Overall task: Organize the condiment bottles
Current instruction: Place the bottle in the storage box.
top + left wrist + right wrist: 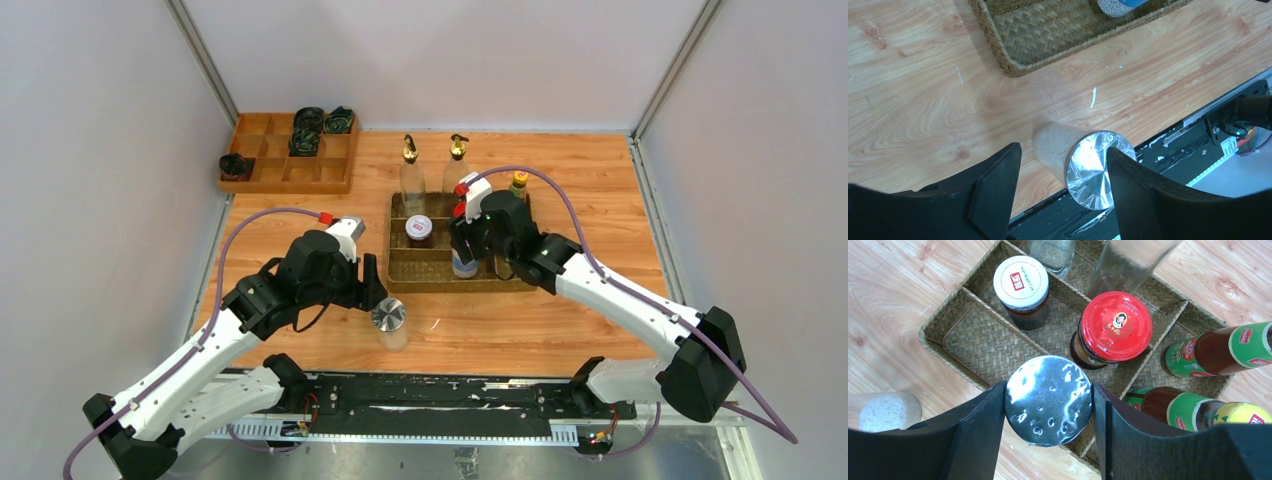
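My right hand (1048, 390) clenched on shaker (1048, 412), fingers (978, 435) at lid sides to keep it upright, at near edge of tray (978, 335) beside red-lidded jar (1115, 325). My left hand (1064, 151) released, straddling second shaker (1093, 175) on counter (923, 100), I judge for pickup.

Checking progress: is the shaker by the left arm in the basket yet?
Out: the shaker stands on the table, outside the basket.

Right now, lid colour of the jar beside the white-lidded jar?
Red: the round red jar lid, clearest in the right wrist view.
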Motion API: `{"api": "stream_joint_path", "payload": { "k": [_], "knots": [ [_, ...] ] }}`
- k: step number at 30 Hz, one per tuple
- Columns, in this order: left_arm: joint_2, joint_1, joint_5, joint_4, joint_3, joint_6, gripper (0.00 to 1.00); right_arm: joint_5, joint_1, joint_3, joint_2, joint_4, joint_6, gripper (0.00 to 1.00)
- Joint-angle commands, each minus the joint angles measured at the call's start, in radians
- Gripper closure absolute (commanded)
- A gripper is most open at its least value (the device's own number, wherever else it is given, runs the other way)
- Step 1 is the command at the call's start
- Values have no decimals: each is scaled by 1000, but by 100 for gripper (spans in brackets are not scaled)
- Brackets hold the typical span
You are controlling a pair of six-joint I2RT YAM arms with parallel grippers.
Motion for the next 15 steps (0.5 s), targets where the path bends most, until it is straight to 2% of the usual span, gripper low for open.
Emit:
{"api": "stream_joint_path", "payload": {
  "k": [1, 15],
  "knots": [
    [0, -6, 5, 6, -9, 16, 31, 37, 11, -24, -12, 79, -3, 38],
    [12, -6, 8, 6, 3, 20, 32, 30, 0, -95, 2, 153, 24, 37]
  ]
}}
